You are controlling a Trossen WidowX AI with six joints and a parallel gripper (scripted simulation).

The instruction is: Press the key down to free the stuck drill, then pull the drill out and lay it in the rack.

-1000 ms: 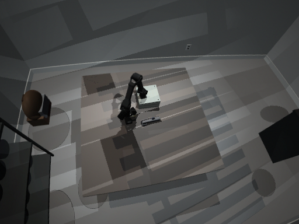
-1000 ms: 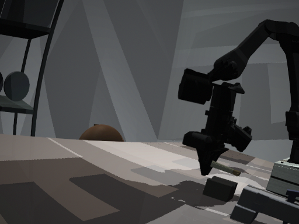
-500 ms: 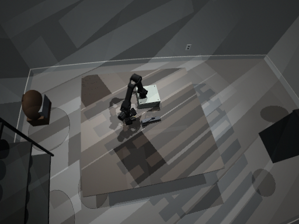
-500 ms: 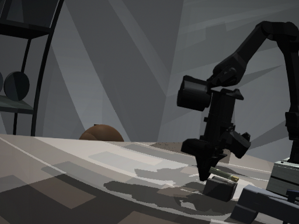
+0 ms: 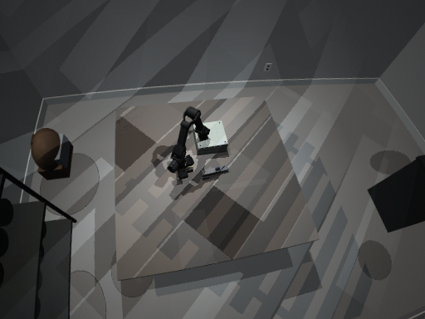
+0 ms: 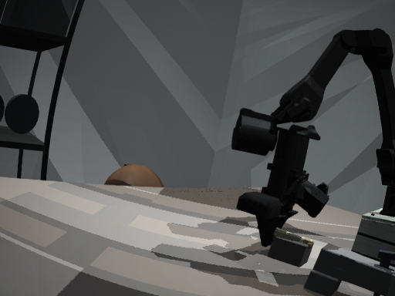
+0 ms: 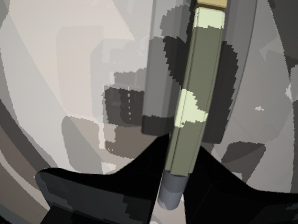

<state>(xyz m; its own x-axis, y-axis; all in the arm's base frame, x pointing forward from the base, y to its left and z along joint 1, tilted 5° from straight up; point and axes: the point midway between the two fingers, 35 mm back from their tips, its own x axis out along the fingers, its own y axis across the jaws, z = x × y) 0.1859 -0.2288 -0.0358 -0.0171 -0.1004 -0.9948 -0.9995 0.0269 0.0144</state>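
Observation:
My gripper (image 6: 273,234) (image 7: 174,137) is shut on the drill (image 6: 294,236) (image 7: 199,65), a thin greenish rod with a grey shank and a yellowish far end. The fingers pinch the shank end and point down, low over the table. The rack (image 6: 289,251) (image 7: 159,75) is a small dark grey block. The drill lies lengthwise between its two side walls in the wrist view, and at its top edge in the exterior view. Whether it touches the bottom is hidden. The grey fixture (image 5: 209,172) (image 6: 347,266) with the blue key (image 6: 386,258) stands apart, beside the rack.
The arm stands on a pale box (image 5: 216,134) (image 6: 372,233) behind the fixture. A brown round object (image 5: 46,149) (image 6: 135,176) and a dark shelf (image 5: 22,249) (image 6: 32,40) stand off the table. Strong patchy shadows cover the table (image 5: 149,233).

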